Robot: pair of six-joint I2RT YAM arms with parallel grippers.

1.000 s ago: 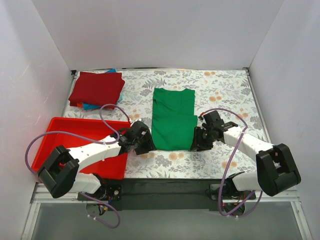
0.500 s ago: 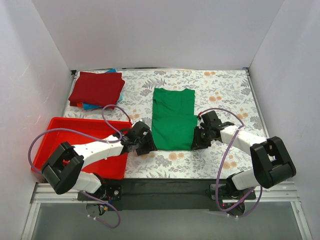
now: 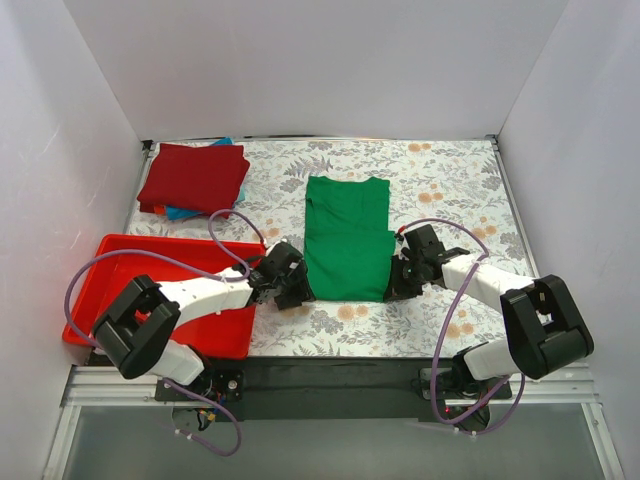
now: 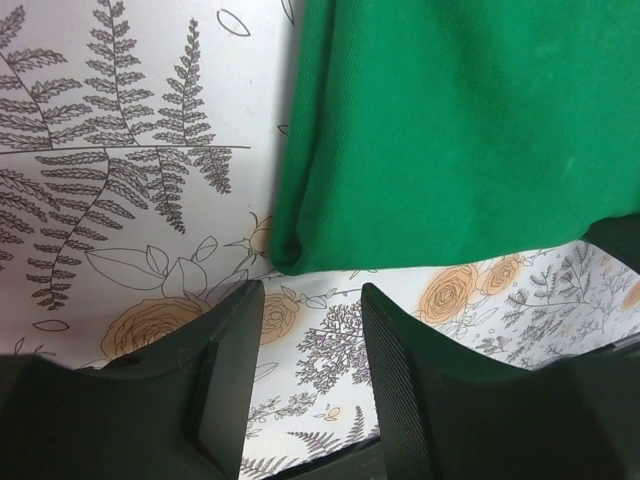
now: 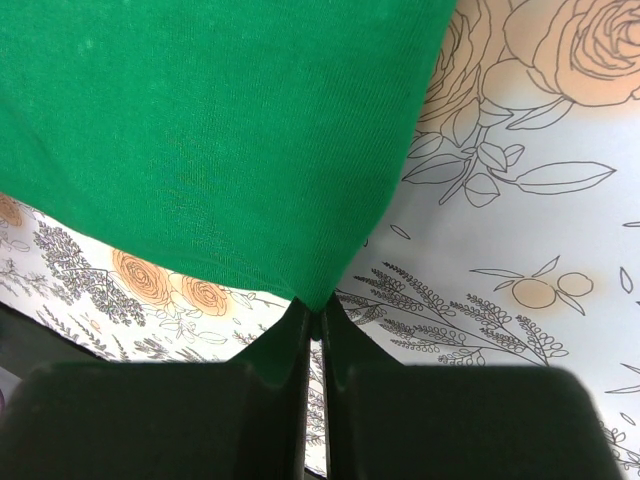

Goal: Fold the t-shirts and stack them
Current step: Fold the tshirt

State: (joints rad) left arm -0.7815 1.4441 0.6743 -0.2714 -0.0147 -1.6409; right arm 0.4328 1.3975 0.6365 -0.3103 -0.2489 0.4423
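Closes right gripper (image 5: 312, 318) since a second ago, from spread fingers to fingers (image 5: 270, 370) pressed together, and pinches the near right corner of the green t-shirt (image 5: 200, 130) between the tips. Edges left gripper (image 4: 312, 300) slightly nearer the shirt's near left corner over the same second. Holds left fingers (image 4: 230, 370) partly spread, gripping nothing, above the floral table cover (image 4: 120, 150). Finds the shirt's folded near left corner just beyond the gap between them, apart from both tips. Shows the green t-shirt lying flat, folded narrow, collar at its far end, between the two grippers. Places a dark red t-shirt (image 3: 195, 175), folded, well to the far left of the green t-shirt, atop a blue one (image 3: 182, 212) seen only as an edge. Puts a red tray (image 3: 110, 270) to the near left of the green t-shirt.
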